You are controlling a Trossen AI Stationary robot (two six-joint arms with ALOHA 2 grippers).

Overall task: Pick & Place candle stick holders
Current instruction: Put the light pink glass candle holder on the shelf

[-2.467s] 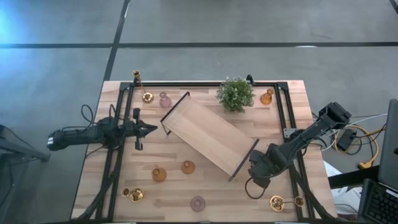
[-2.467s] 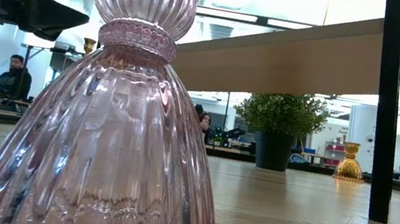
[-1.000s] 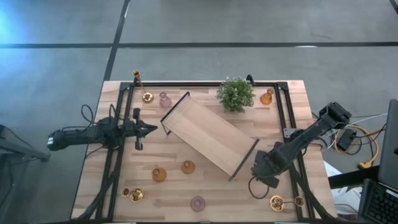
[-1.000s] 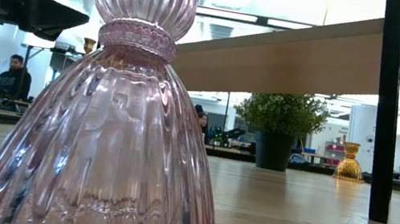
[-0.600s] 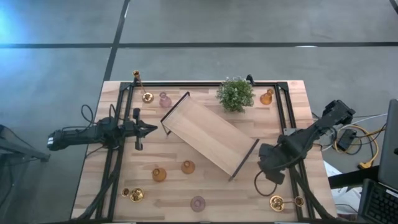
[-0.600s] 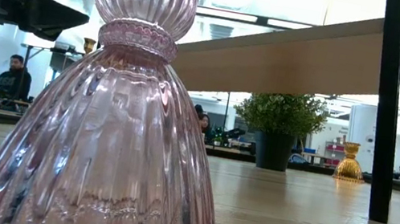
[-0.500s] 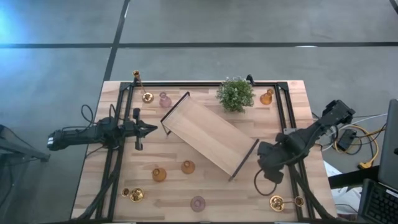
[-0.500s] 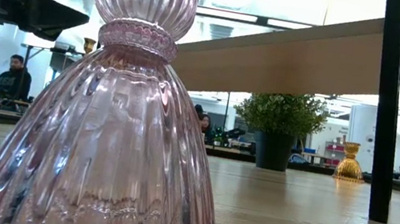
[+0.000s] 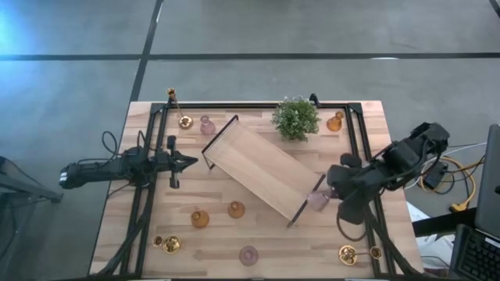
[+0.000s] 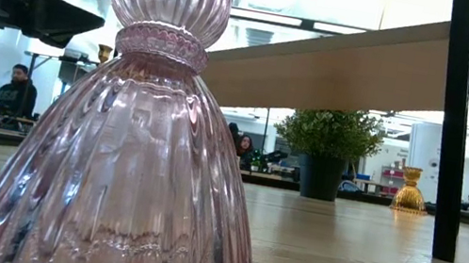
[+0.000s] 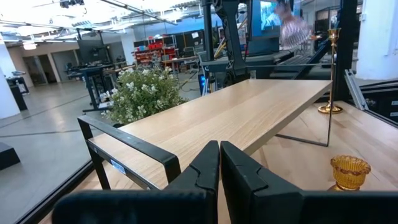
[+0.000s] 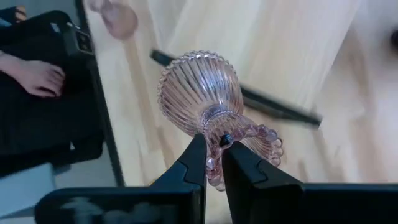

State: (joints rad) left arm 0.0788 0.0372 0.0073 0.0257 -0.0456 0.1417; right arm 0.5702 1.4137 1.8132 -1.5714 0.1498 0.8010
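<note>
The right gripper was clamped on the rim of a pink holder and carried it in the air, tipped on its side, at the near end of the tray, just beside the black wire handle. 1 second before, that gripper sat lower, nearer the gold holder at the table's near-right corner, and no pink glass showed at its tip from above; now the pink holder showed by the tray end. The pick looked done, so the job had likely passed to the placing step, with the tray the probable target.

The left gripper waited off the tray's far-left side, its jaws together and empty, in the same spot as in all earlier frames.

Every other holder was where it had been: 2 amber ones and 1 pink one on the near side of the tray, gold ones at the near-left corner, and several beyond the tray, 1 beside the plant. None stood on the tray yet.
</note>
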